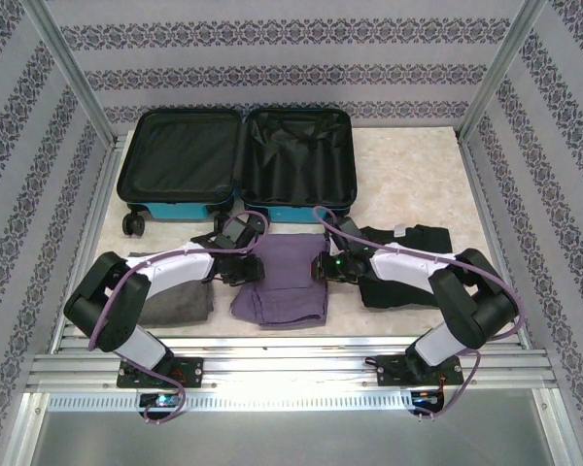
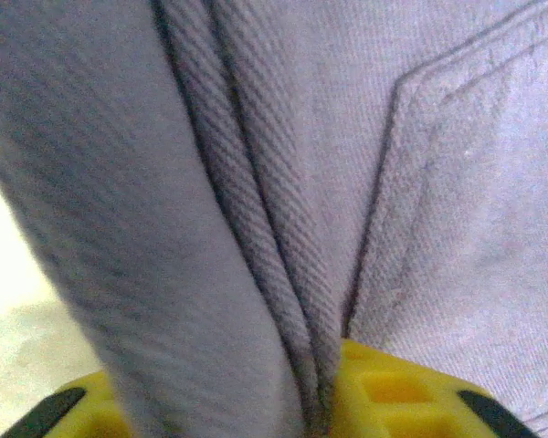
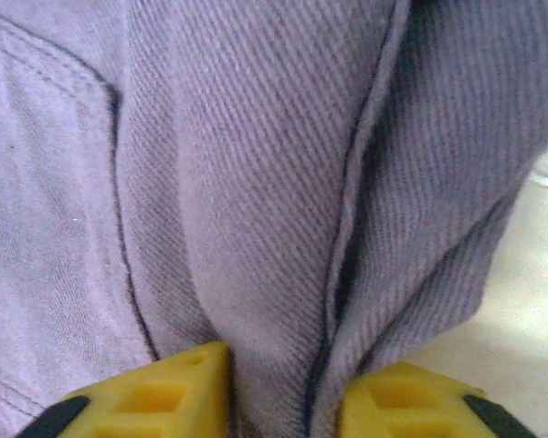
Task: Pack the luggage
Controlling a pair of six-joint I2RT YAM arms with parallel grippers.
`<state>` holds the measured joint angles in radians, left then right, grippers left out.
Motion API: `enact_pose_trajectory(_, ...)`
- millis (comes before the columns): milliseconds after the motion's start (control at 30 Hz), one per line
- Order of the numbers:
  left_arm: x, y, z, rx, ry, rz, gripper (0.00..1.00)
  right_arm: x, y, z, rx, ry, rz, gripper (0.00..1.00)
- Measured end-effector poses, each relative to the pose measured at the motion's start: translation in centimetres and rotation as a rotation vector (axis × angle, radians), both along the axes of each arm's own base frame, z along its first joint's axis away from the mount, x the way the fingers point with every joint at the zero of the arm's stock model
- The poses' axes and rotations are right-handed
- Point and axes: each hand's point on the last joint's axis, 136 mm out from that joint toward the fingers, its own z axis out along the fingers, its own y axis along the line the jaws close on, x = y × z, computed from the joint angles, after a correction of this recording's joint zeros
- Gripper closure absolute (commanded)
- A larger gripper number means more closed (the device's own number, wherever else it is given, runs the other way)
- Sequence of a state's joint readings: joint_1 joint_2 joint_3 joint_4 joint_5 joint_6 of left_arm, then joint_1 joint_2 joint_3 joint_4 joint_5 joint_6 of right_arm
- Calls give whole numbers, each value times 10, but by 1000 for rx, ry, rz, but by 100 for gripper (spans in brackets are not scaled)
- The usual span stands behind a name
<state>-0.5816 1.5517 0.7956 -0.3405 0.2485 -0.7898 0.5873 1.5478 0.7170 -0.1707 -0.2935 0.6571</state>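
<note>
Patterned grey-and-white wall panels (image 1: 272, 58) on three sides of a pale marbled tabletop (image 1: 408, 165), aluminium rails (image 1: 291, 354) along its near edge. Toward the far edge, left of centre: small turquoise-blue hard-shell suitcase (image 1: 185, 155), lying opened flat, both halves facing up with black fabric lining showing. Nearer, in a row across the middle of the tabletop: folded grey garment (image 1: 180, 303) at the left, partly under the left arm; folded purple twill trousers (image 1: 284, 282) in the centre, just in front of the suitcase; folded black garment (image 1: 408, 267) at the right, partly under the right arm. At the left edge of the trousers, left tool (image 1: 239, 260); at their right edge, right tool (image 1: 326, 264), the two facing each other across the cloth. From the left wrist camera: left tool (image 2: 310, 406) nearly closed, yellow fingers (image 2: 393, 392) pinching a raised fold of the purple cloth, pocket seam to the right, pale tabletop at lower left. From the right wrist camera: right tool (image 3: 283, 401) likewise nearly closed, yellow fingers (image 3: 164, 392) gripping a bunched ridge of the same trousers, tabletop at lower right.
</note>
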Motion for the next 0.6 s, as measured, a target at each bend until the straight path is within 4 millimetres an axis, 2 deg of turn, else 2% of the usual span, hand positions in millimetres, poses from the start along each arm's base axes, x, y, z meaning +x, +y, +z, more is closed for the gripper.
enact_pose_trajectory(67, 0, -1, 2, -4, -5, -5, 92, 0, 1, 1, 7, 0, 6, 82)
enact_pose_trajectory(167, 1, -2, 5, -12, -14, -7, 100, 0, 3, 5, 16, -5, 14, 91)
enact_pose_trajectory(267, 1, -3, 12, -22, -26, -10, 100, -1, 6, 17, 37, -17, 34, 100)
enact_pose_trajectory(333, 2, -7, 21, -31, -43, -20, 100, 0, 11, 31, 61, -38, 54, 100)
enact_pose_trajectory(600, 16, -25, 92, -108, -192, -70, 100, 12, 37, 97, 168, -130, 142, 100)
